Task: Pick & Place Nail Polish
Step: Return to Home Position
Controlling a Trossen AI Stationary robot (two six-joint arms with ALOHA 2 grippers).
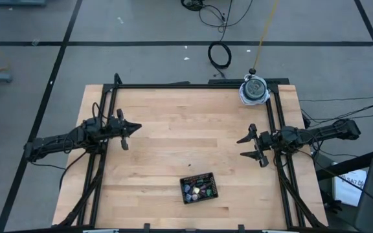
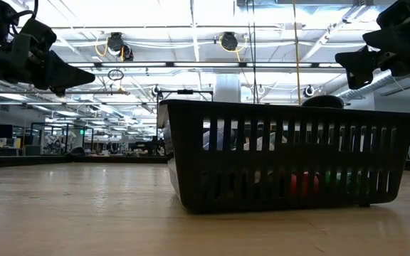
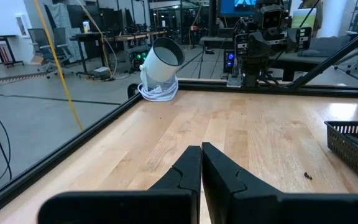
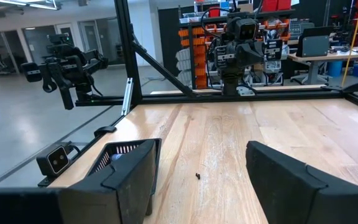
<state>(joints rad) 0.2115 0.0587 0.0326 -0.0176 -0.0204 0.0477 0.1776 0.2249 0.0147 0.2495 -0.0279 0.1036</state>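
- Black basket [image 1: 197,188]: slatted plastic, at 6 o'clock on the counter [image 1: 173,116], close to the near edge. It stands flat on the wood, turned slightly askew.
- Nail polish [image 1: 196,190]: a cluster of tiny bottles, all lying inside the black basket. The high view shows mixed colours, and red and green show through the slats in the low view.
- Dark speck [image 1: 188,166]: one small item on the bare wood, just beyond the basket toward 12 o'clock and not touching it.
- Left end effector [image 1: 135,127]: at 9 o'clock, held above the counter and pointing toward 3 o'clock. Its fingers are pressed together tip to tip with nothing between them. It is well apart from the basket.
- Right end effector [image 1: 243,147]: at 3 o'clock, held above the counter and pointing toward 9 o'clock. Its fingers are spread wide and empty. It is well apart from the basket.
- Black frame [image 1: 193,85]: metal rails running round the counter's edges.
- White cylindrical device [image 1: 254,89]: at 1 o'clock in the far corner, tilted and resting on a loop of white cable.
- Black cable coil [image 1: 219,55]: on the floor [image 1: 141,58] beyond the far edge, toward 12 o'clock.
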